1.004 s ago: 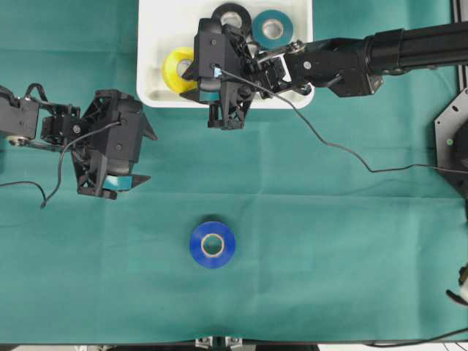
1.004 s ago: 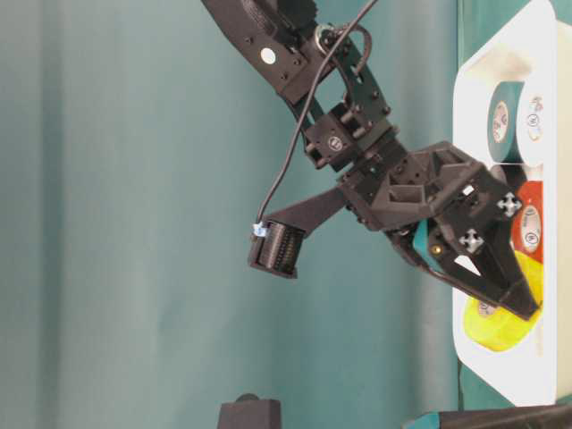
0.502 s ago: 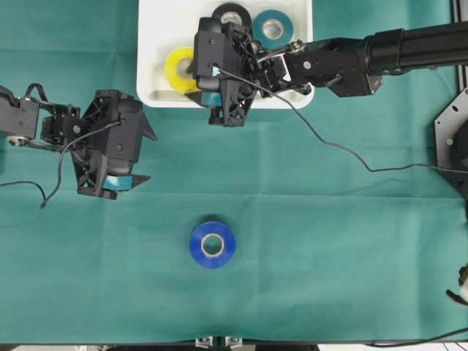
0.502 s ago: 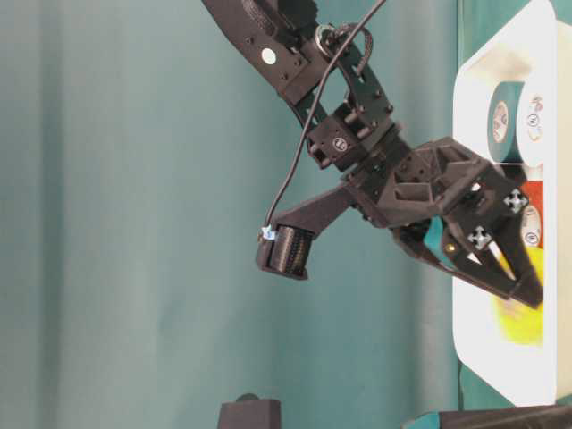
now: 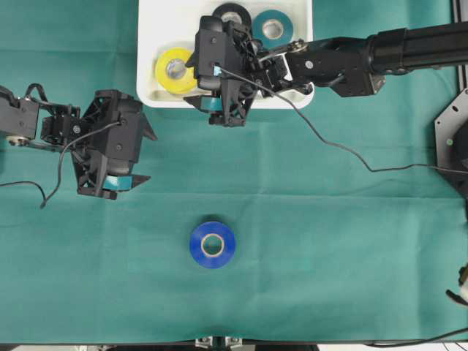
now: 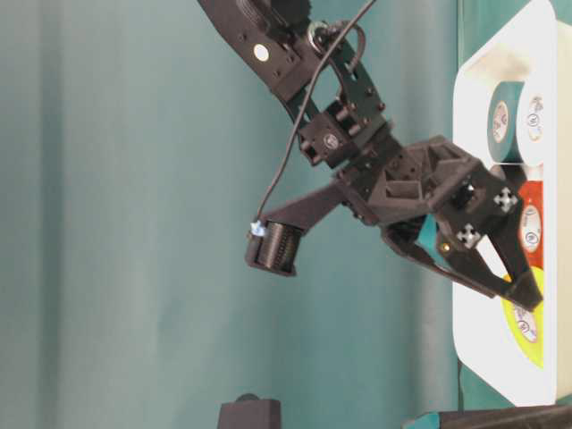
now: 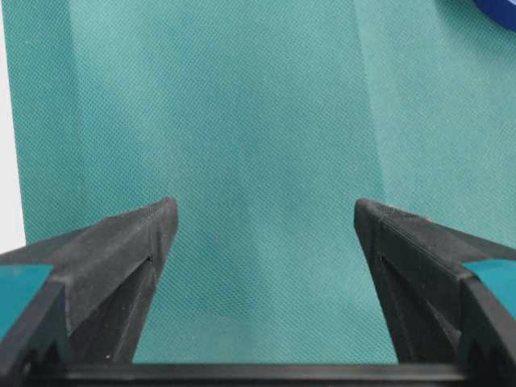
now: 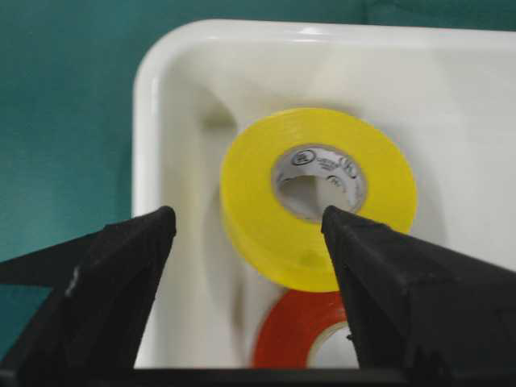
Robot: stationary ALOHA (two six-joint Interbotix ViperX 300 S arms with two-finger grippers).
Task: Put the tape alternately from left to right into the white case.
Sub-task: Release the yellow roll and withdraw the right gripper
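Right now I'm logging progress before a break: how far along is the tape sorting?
Mostly done. In the white case lie the yellow roll, black roll, teal roll and, in the right wrist view, a red roll. Nothing is in hand: the right gripper is open above the yellow roll, and the left gripper is open and empty. The blue roll is left on the cloth.
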